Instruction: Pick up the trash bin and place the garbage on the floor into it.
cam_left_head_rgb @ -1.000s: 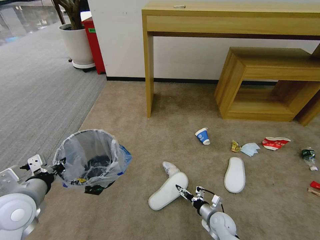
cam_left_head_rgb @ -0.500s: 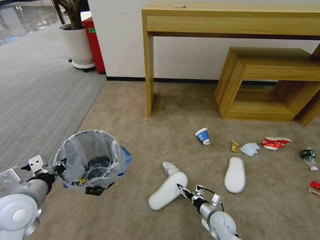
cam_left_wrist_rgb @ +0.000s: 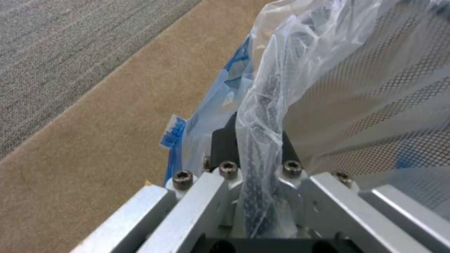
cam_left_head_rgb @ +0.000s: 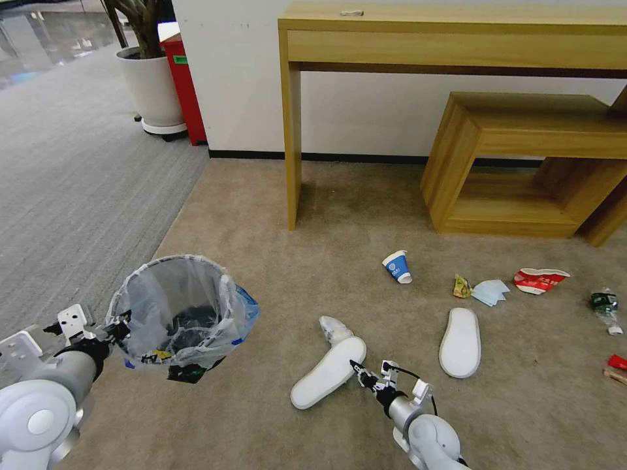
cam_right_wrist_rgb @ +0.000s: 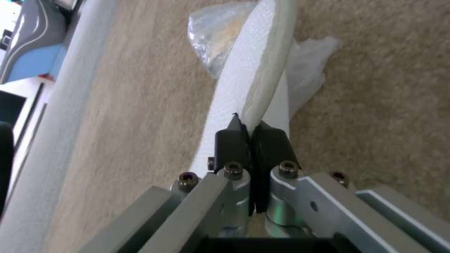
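My left gripper [cam_left_head_rgb: 119, 324] is shut on the near rim of the trash bin [cam_left_head_rgb: 179, 313], a black mesh bin lined with a clear bag, held above the carpet at the left. The left wrist view shows its fingers [cam_left_wrist_rgb: 225, 140] clamped on rim and bag [cam_left_wrist_rgb: 375, 88]. My right gripper [cam_left_head_rgb: 358, 370] is shut on the edge of the near white slipper [cam_left_head_rgb: 328, 373]; its black pads [cam_right_wrist_rgb: 232, 142] pinch the slipper [cam_right_wrist_rgb: 248, 80]. More garbage lies to the right: a second slipper [cam_left_head_rgb: 460, 342], paper cup [cam_left_head_rgb: 397, 266], mask [cam_left_head_rgb: 490, 291], crushed bowl [cam_left_head_rgb: 539, 281], bottle [cam_left_head_rgb: 605, 307].
Crumpled clear plastic [cam_left_head_rgb: 334, 329] lies by the held slipper's far end. A red wrapper [cam_left_head_rgb: 617, 361] and stick [cam_left_head_rgb: 614, 374] sit at the right edge. A wooden desk [cam_left_head_rgb: 290, 130] and low shelf [cam_left_head_rgb: 522, 163] stand against the wall; a planter [cam_left_head_rgb: 151, 85] is far left.
The right gripper has closed and moved a little, and the near slipper has shifted slightly with it. The bin has barely moved.
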Motion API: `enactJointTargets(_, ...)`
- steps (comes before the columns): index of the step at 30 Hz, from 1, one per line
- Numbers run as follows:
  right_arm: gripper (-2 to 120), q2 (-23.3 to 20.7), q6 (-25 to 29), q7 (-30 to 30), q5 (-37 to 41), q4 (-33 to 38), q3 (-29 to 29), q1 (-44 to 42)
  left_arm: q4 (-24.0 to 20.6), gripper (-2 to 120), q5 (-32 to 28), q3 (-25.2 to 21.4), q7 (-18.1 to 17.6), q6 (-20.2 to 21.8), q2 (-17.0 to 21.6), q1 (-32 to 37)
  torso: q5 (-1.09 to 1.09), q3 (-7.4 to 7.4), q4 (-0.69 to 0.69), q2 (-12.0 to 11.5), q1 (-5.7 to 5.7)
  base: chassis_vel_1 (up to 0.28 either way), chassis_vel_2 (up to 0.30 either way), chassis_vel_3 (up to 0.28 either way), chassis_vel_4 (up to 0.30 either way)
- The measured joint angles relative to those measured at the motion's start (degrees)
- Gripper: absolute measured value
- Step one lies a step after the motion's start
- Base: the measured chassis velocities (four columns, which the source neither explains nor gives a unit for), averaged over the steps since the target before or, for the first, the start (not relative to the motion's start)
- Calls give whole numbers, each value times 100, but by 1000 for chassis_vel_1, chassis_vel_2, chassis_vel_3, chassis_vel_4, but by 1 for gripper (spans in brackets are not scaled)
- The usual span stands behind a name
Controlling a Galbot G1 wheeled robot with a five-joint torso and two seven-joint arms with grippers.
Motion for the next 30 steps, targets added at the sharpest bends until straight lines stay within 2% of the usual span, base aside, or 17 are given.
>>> enactJointTargets(6, 0, -57, 319, 144, 0, 244, -32, -114, -20, 1, -1, 27, 4, 0, 31, 13, 0, 0, 0, 0, 0, 0, 0, 0, 0)
enactJointTargets(10, 0, -198, 679, 109, -51, 738, -19, -345, -132, 1, -28, 71, 2, 0, 159, 87, 0, 0, 0, 0, 0, 0, 0, 0, 0)
enactJointTargets(12, 0, -340, 961, -39, -124, 1202, 70, -496, -272, 1, -60, 157, -42, 0, 320, 172, 0, 0, 0, 0, 0, 0, 0, 0, 0)
enactJointTargets(15, 0, -420, 1087, -121, -120, 1485, 141, -557, -359, 1, -85, 236, -90, 0, 420, 220, 0, 0, 0, 0, 0, 0, 0, 0, 0)
enactJointTargets(17, 0, -574, 1360, -419, -34, 1995, 288, -628, -491, 1, -216, 359, -214, -1, 588, 302, 0, 0, 0, 0, 0, 0, 0, 0, 0)
enactJointTargets(19, 0, -637, 1474, -592, -2, 2158, 355, -639, -531, 1, -292, 399, -265, 0, 651, 335, 0, 0, 0, 0, 0, 0, 0, 0, 0)
enactJointTargets(20, 0, -747, 1652, -895, 61, 2395, 445, -640, -594, 1, -525, 450, -403, 0, 756, 382, 0, 0, 0, 0, 0, 0, 0, 0, 0)
enactJointTargets(22, 0, -803, 1733, -1057, 120, 2499, 480, -635, -626, 1, -708, 465, -504, 0, 802, 396, 0, 0, 0, 0, 0, 0, 0, 0, 0)
enactJointTargets(24, 0, -971, 1906, -1470, 348, 2744, 550, -606, -731, 1, -1446, 509, -981, 0, 937, 424, 1, 0, 0, 0, 0, 0, 0, 0, 0)
enactJointTargets(25, 0, -971, 1906, -1470, 348, 2744, 550, -606, -731, 1, -1446, 509, -981, 0, 937, 424, 1, 0, 0, 0, 0, 0, 0, 0, 0)
enactJointTargets(27, 0, -1141, 2068, -1923, 611, 2982, 596, -535, -842, 1, -2255, 538, -1400, -1, 1087, 469, 0, 0, -1, 0, 0, 0, 0, 0, 0)
enactJointTargets(28, 0, -1141, 2068, -1923, 611, 2982, 596, -535, -842, 1, -2255, 538, -1400, -1, 1087, 469, 0, 0, -1, 0, 0, 0, 0, 0, 0)
enactJointTargets(30, 0, -1256, 2172, -2257, 760, 3121, 599, -453, -917, 1, -2657, 585, -1566, -1, 1187, 506, 1, 0, 0, 0, 0, 0, 0, 0, 0)
